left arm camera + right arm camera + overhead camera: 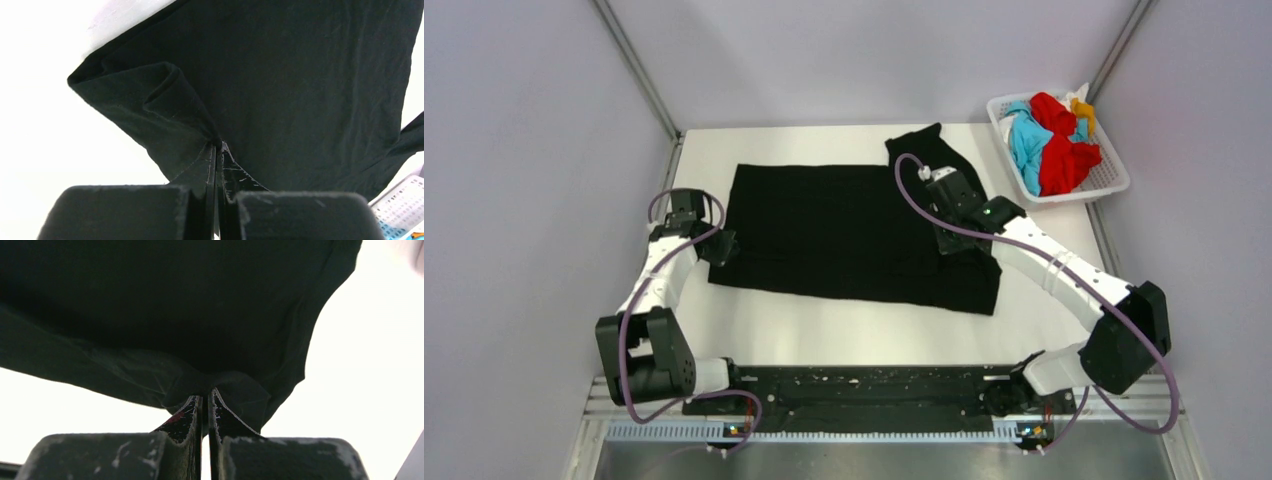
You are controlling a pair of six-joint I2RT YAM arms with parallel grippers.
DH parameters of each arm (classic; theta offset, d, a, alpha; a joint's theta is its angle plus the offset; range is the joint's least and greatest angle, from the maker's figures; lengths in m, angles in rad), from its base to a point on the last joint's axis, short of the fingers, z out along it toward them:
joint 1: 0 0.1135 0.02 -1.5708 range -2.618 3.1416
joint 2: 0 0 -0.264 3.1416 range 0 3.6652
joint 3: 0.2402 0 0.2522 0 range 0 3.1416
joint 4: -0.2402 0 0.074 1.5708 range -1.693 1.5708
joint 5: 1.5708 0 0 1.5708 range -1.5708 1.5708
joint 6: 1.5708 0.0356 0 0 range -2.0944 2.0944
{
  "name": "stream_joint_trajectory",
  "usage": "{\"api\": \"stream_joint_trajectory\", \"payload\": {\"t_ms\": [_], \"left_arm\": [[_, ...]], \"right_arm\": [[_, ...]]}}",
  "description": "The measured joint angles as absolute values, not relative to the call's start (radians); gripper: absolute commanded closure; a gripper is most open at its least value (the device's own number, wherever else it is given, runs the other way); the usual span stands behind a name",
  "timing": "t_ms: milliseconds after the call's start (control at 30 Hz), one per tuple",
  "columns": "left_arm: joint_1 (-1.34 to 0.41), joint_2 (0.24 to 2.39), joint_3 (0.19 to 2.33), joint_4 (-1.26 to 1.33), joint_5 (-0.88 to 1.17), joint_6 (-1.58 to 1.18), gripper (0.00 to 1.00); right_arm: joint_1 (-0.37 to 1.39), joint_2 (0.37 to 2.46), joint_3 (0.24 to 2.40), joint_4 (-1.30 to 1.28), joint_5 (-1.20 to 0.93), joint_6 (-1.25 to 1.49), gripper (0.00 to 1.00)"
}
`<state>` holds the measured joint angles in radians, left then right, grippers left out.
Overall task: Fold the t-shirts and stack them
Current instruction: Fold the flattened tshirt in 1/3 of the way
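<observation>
**A:** How many arms, and how do they sit?

**B:** Two. The left arm is folded back at the elbow by the near left edge. Its forearm reaches ahead to the left edge of the black shirt. The right arm has its elbow out at the near right and slants away and leftward over the shirt's right part.

**A:** And the jaws?

**B:** Both pairs are closed on black cloth. The left jaws pinch a fold near the shirt's left edge, and the cloth rises in a ridge up to them. The right jaws pinch a bunched bit close to the shirt's right edge.

**A:** How does that shirt lie?

**B:** There is one black shirt, spread mostly flat in the middle of the white tabletop. One sleeve sticks out at its far right.

**A:** Anything beyond it?

**B:** One white basket stands at the far right corner of the tabletop, apart from the black shirt. Heaped inside are a red shirt, a blue shirt and a yellow shirt. They are all crumpled together. The red shows as two lumps, and I cannot tell whether that is one shirt or two.
</observation>
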<state>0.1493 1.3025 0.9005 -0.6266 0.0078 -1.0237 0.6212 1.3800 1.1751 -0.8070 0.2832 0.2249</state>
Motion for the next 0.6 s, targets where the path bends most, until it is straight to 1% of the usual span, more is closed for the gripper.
{"api": "stream_joint_trajectory", "payload": {"t_ms": [333, 367, 400, 467, 500, 533, 567, 600], "left_arm": [[0.147, 1.505, 1.002, -0.576, 0.017, -1.002, 1.0], [0.147, 1.528, 1.015, -0.571, 0.019, -0.999, 0.99], [0.146, 1.55, 1.028, -0.568, 0.02, -0.994, 0.86], [0.146, 1.59, 1.055, -0.565, 0.022, -0.987, 0.53], [0.145, 1.606, 1.066, -0.564, 0.022, -0.98, 0.37], [0.145, 1.615, 1.074, -0.563, 0.022, -0.971, 0.12], [0.145, 1.623, 1.082, -0.563, 0.021, -0.977, 0.03], [0.145, 1.625, 1.087, -0.564, 0.02, -0.965, 0.01]], "right_arm": [[0.522, 1.525, 1.267, -0.707, 0.263, 0.099, 1.0], [0.513, 1.549, 1.278, -0.699, 0.262, 0.089, 1.0], [0.505, 1.571, 1.286, -0.694, 0.261, 0.081, 1.0], [0.492, 1.611, 1.304, -0.688, 0.261, 0.069, 0.92], [0.485, 1.631, 1.312, -0.686, 0.262, 0.063, 0.9], [0.479, 1.652, 1.322, -0.68, 0.262, 0.059, 0.87], [0.473, 1.678, 1.335, -0.674, 0.262, 0.052, 0.82], [0.467, 1.705, 1.352, -0.671, 0.262, 0.049, 0.72]]}}
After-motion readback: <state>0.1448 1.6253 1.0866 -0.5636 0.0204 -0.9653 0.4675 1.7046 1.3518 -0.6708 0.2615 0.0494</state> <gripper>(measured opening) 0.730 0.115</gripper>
